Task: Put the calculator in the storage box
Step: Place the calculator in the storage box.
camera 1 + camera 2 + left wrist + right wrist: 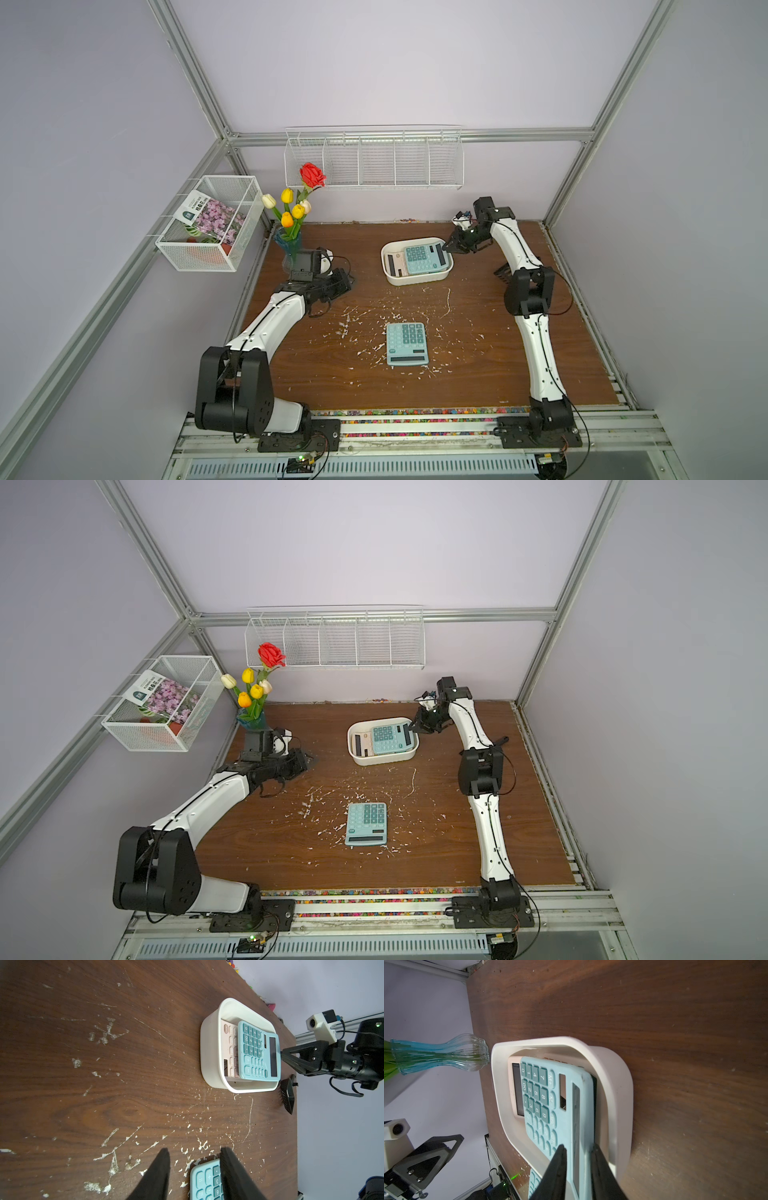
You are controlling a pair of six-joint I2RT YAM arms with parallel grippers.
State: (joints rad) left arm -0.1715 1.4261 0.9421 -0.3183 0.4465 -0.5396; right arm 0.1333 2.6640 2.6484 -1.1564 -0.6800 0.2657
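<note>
A teal calculator (424, 258) (390, 738) (550, 1105) lies tilted in the white storage box (415, 280) (209, 1076), on top of a pink calculator (397, 265) (230, 1049). My right gripper (446, 246) (578, 1147) is at its display edge by the box's right rim. Its jaws are slightly apart, one over the face and one behind the back. A second teal calculator (406, 344) (205, 1180) lies flat on the table, nearer the front. My left gripper (349, 281) (195, 1150) hovers open and empty at the left, by the vase.
A glass vase of flowers (291, 245) stands at the back left corner. A wire-mesh basket (208, 224) hangs on the left wall and a long wire rack (374, 162) on the back wall. A small black comb-like part (287, 1095) lies right of the box.
</note>
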